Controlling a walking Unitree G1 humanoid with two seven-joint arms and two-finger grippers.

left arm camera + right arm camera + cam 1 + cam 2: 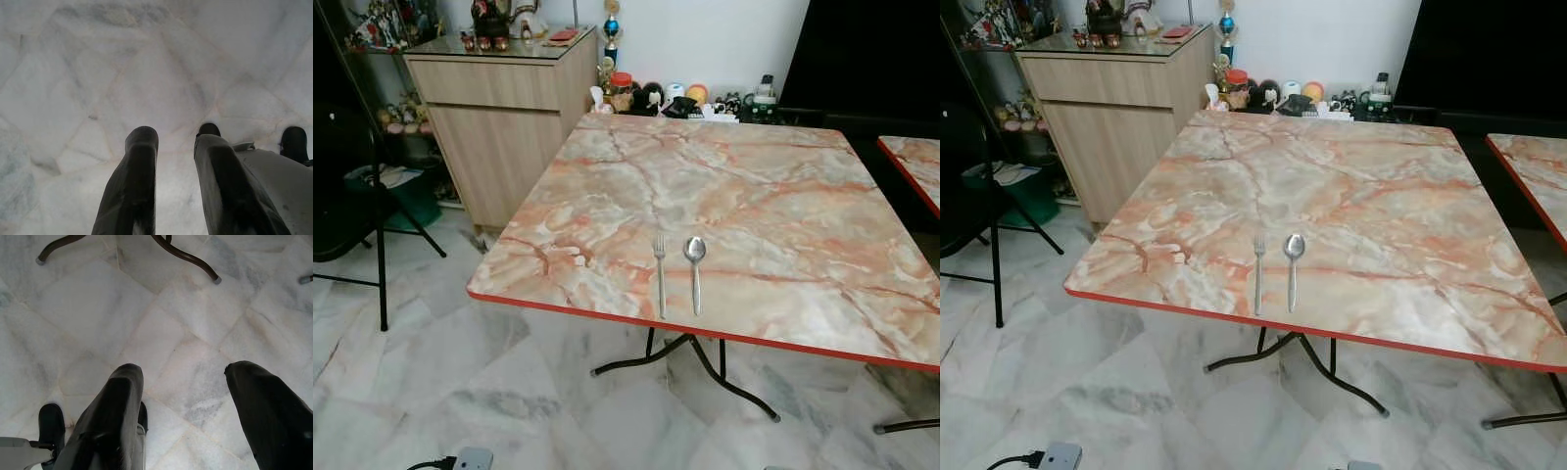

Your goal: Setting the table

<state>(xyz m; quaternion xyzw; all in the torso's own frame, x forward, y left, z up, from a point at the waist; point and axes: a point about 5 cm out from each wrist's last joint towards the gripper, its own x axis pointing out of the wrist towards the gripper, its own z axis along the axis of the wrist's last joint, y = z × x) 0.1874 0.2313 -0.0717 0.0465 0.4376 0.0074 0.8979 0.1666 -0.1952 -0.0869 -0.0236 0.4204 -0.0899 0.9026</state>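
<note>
The fork point(659, 274) and the spoon point(694, 271) lie side by side near the front edge of the marble-patterned bench point(773, 206), handles toward the red rim, just beside each other but apart. Nearer than these, both arms hang low over the pale marble floor point(161, 328). The left pincer point(173, 156) has its fingers a small way apart with nothing between them; the right pincer point(183, 396) stands wider open, also empty, with the bench's dark curved legs point(186, 257) ahead of it.

Judging from this, one place looks laid with cutlery and no plate or cup is to be seen. The risks lie mostly in what comes next. The cutlery sits close to the rim, so a bump against the folding legs or a sleeve-like sweep of an arm could send it onto the floor. A cable and small grey box close by are parts of the robot's own arm, held above the floor. Farther off, a black chair point(352, 196) and a wooden cabinet point(499, 117) crowded with ornaments narrow the way on the left. At the bench's far edge, small jars and figurines point(651, 96) could topple if the bench were jolted.
</note>
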